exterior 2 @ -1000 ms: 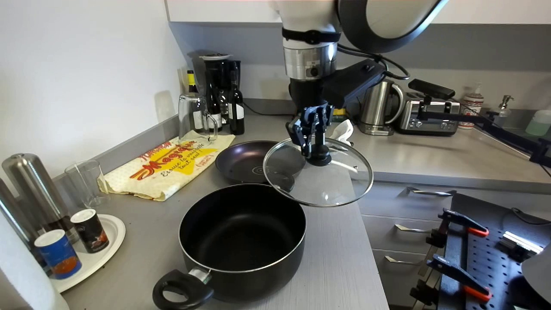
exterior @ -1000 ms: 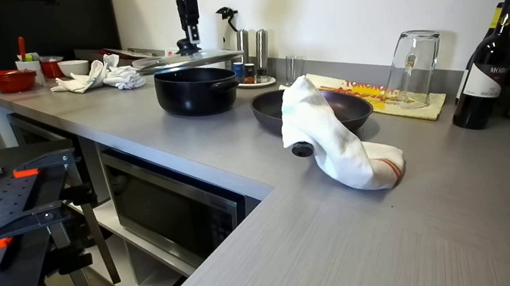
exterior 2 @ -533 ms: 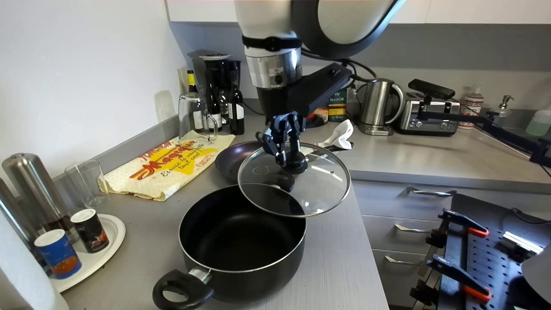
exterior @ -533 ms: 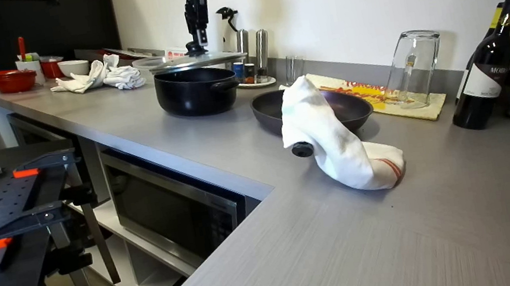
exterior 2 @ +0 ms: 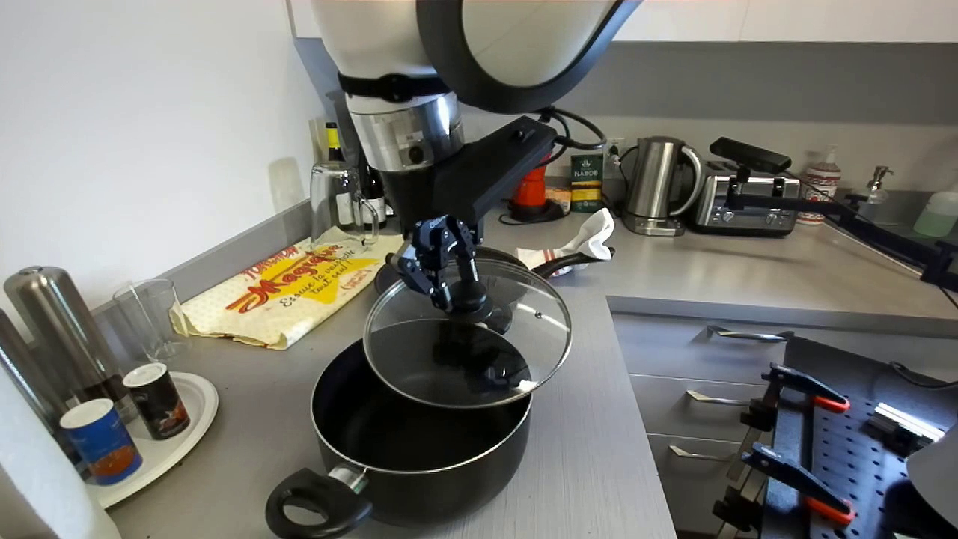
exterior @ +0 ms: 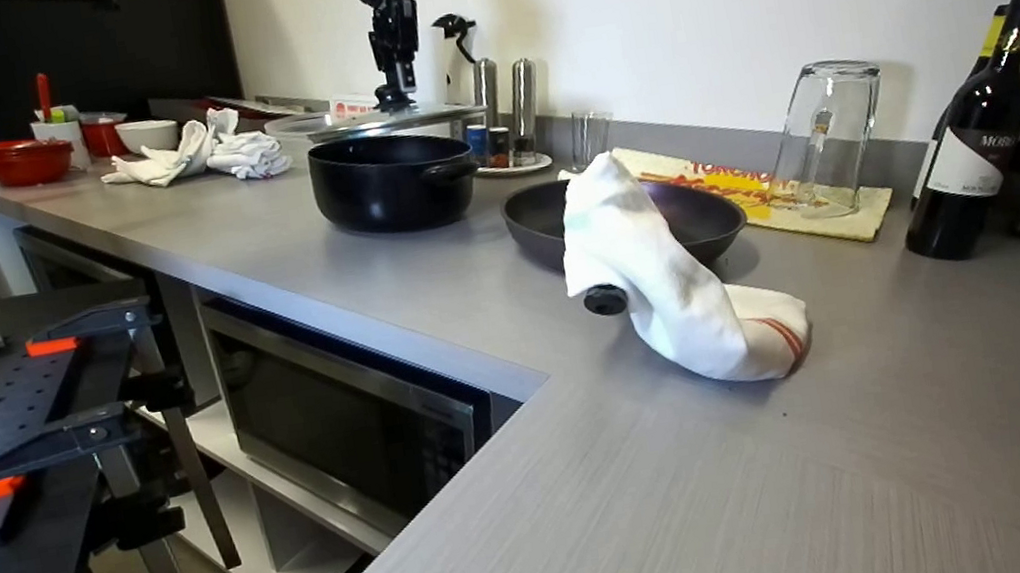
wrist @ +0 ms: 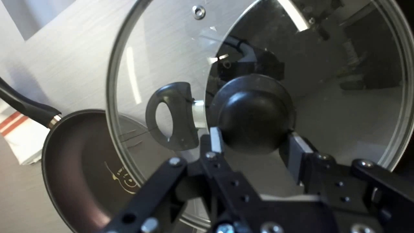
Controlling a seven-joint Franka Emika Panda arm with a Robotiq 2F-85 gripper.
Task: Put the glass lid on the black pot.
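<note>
The glass lid [exterior 2: 516, 329], clear with a thin metal rim and black knob, hangs in my gripper [exterior 2: 459, 290]. The gripper is shut on the knob, one finger on each side, as the wrist view [wrist: 257, 142] shows. The lid [exterior: 434, 116] looks nearly level, slightly above the rim of the black pot [exterior: 394, 187]. In an exterior view it overlaps the far half of the opening of the pot [exterior 2: 449, 490], and the near half shows uncovered. In the wrist view the pot's handle [wrist: 176, 142] shows through the lid [wrist: 323, 110].
A dark frying pan [wrist: 74, 168] with a white cloth [exterior: 639, 267] at its handle stands beside the pot. A white plate [exterior 2: 200, 404] with two small cups, a clear glass [exterior 2: 153, 322] and steel grinders [exterior 2: 63, 322] stand by the wall. The counter edge runs past the pot.
The gripper has carried the lid leftward and toward the pot in an exterior view, so it now overlaps much more of the opening. The pot and pan have not moved.
</note>
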